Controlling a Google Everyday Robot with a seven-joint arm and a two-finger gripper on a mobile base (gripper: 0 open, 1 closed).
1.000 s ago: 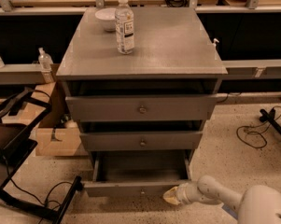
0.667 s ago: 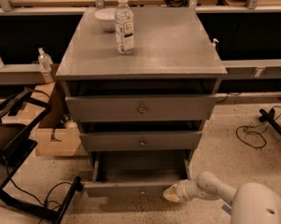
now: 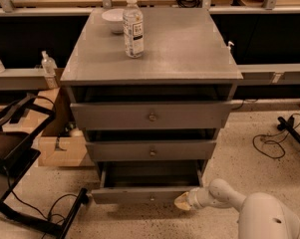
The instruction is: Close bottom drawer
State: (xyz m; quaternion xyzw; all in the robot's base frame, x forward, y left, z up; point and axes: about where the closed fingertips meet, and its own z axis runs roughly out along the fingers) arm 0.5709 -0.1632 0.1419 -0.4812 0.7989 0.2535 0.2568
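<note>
The bottom drawer is the lowest of three grey drawers in a grey cabinet. It stands pulled out, with its dark interior showing behind the flat front and a small knob at the middle. My gripper is at the right end of the drawer's front, low near the floor, with its tip against or very near the front's right corner. The white arm reaches in from the lower right.
The top drawer and middle drawer also stand partly out. A water bottle and a white bowl sit on the cabinet top. A cardboard box and a black frame are on the left; cables lie at right.
The arm and gripper have shifted slightly toward the cabinet, at the right end of the bottom drawer's front. The drawer looks slightly further in than before.
</note>
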